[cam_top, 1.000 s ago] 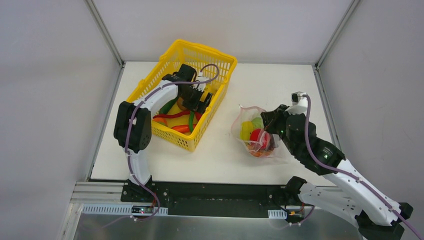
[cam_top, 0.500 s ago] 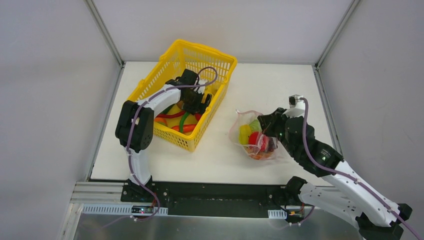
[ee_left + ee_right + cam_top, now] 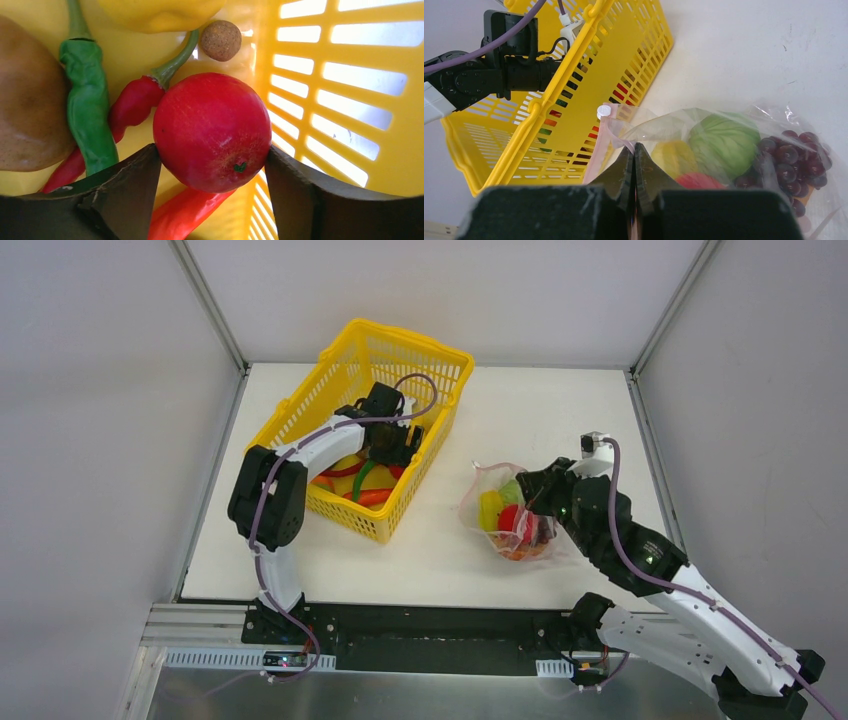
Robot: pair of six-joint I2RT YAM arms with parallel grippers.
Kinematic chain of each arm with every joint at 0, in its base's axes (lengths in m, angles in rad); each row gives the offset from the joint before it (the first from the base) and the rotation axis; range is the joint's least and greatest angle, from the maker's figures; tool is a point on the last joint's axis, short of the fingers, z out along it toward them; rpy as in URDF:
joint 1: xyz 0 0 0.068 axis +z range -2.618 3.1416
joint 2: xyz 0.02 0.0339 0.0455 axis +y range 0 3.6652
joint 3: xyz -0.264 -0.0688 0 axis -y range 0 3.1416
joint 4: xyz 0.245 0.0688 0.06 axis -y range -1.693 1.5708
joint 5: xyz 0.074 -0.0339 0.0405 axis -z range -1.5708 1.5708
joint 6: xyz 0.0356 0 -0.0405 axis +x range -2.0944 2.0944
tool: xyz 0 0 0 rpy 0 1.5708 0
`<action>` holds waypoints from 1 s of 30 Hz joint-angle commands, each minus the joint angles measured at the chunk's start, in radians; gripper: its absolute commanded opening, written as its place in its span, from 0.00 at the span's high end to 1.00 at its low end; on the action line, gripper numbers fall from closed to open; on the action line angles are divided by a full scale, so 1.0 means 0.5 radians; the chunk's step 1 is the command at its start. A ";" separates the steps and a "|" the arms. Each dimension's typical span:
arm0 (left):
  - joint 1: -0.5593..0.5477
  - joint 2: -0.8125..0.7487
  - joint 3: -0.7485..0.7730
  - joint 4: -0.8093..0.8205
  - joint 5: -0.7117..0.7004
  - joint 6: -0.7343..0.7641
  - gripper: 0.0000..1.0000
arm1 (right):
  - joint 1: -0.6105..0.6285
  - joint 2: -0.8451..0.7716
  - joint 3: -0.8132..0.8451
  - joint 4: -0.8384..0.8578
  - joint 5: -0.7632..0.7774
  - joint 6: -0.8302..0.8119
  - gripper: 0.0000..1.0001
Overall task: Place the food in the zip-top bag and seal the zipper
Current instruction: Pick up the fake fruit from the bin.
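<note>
A round red tomato (image 3: 210,130) lies in the yellow basket (image 3: 440,365), and my left gripper (image 3: 212,150) reaches down into the basket (image 3: 385,445) with its fingers open on either side of the tomato. The zip-top bag (image 3: 510,515) rests on the table to the right, holding a green cabbage (image 3: 724,142), purple grapes (image 3: 796,155), a yellow piece (image 3: 671,157) and a red piece (image 3: 696,181). My right gripper (image 3: 634,147) is shut on the bag's mouth edge at the pink zipper (image 3: 601,140), holding the mouth up; in the top view this gripper (image 3: 533,498) sits at the bag's right side.
Around the tomato lie a green pepper (image 3: 90,115), a red chili (image 3: 132,102), an orange-red pepper (image 3: 185,212), a brown fruit (image 3: 30,100), a small brown ball (image 3: 221,40) and a yellow piece (image 3: 160,12). The basket's lattice wall (image 3: 350,100) stands close on the right.
My left gripper has dropped deeper into the basket and its fingers have closed in a little around the tomato. The right gripper has shifted slightly with the bag, staying shut.
</note>
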 commanded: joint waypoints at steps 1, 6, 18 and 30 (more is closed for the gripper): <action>-0.005 -0.108 0.036 0.007 -0.209 0.004 0.23 | -0.005 -0.040 0.027 0.139 0.010 0.037 1.00; -0.008 -0.159 0.098 0.007 -0.185 0.031 0.12 | -0.007 -0.037 0.039 0.133 -0.015 0.046 1.00; -0.137 -0.286 0.137 -0.088 -0.254 0.149 0.05 | -0.005 -0.012 0.040 0.137 -0.037 0.066 1.00; -0.146 -0.146 0.066 -0.111 -0.094 0.040 0.14 | -0.006 -0.028 0.026 0.138 -0.026 0.068 1.00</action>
